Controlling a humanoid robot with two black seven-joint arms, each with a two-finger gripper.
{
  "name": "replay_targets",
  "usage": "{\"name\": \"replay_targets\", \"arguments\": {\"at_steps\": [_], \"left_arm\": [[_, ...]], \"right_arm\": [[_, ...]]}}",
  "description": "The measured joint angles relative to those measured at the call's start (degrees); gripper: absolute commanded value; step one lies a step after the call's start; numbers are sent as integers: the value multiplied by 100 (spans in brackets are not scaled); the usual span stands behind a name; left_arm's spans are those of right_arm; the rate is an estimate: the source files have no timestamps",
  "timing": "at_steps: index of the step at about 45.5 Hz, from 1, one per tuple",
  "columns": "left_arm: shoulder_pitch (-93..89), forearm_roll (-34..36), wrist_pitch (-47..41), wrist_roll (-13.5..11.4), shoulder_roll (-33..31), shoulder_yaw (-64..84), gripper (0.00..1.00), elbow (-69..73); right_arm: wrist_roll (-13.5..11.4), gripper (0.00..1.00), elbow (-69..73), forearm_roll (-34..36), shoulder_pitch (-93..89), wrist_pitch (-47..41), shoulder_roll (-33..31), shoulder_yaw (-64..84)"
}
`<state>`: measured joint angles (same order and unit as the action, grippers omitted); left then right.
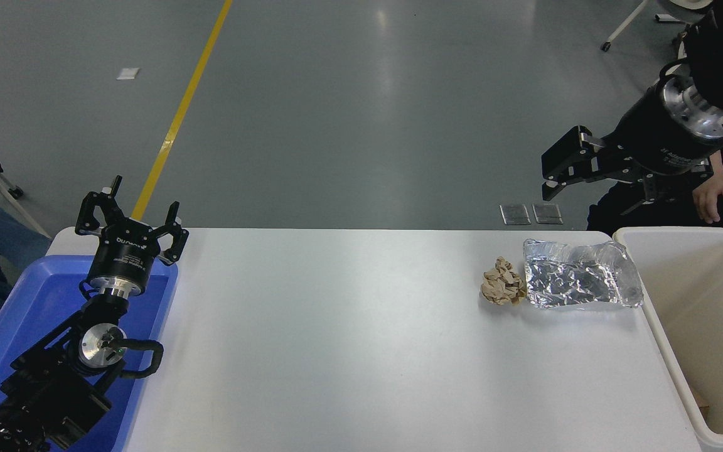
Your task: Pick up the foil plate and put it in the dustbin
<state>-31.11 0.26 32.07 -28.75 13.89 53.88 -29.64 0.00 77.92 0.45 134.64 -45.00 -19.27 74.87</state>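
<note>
white table (pixel 336 339) held the foil plate (pixel 580 283) near the dustbin (pixel 656 320), not yet picked. right gripper (pixel 548 177) hung above, fingers apart; left gripper (pixel 132 220) parked, fingers apart too.

The scene is bright and evenly lit from overhead. The grey floor (pixel 361 107) carries a broad, soft vertical streak of reflected ceiling light near the upper middle, and the white table (pixel 361 339) shows a fainter sheen down its centre. Shadows are weak and short (only a thin dark edge under the foil plate (pixel 578 282) and the paper wad (pixel 503 282)). The foil throws small sharp glints off its wrinkles without blowing out. Focus is crisp across the table and floor. The black arms read as near-solid dark masses with little surface detail. The table's edges look straight, with no obvious bending at the borders.
</note>
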Motion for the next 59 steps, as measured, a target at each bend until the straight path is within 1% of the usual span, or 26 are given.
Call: {"name": "replay_targets", "arguments": {"at_steps": [43, 59], "left_arm": [[0, 0, 3, 0, 0, 0, 98, -3], [-2, 0, 3, 1, 0, 0, 98, -3]], "right_arm": [[0, 100, -97, 6, -122, 0, 33, -53], [5, 100, -372, -64, -358, 0, -102, -64]]}}
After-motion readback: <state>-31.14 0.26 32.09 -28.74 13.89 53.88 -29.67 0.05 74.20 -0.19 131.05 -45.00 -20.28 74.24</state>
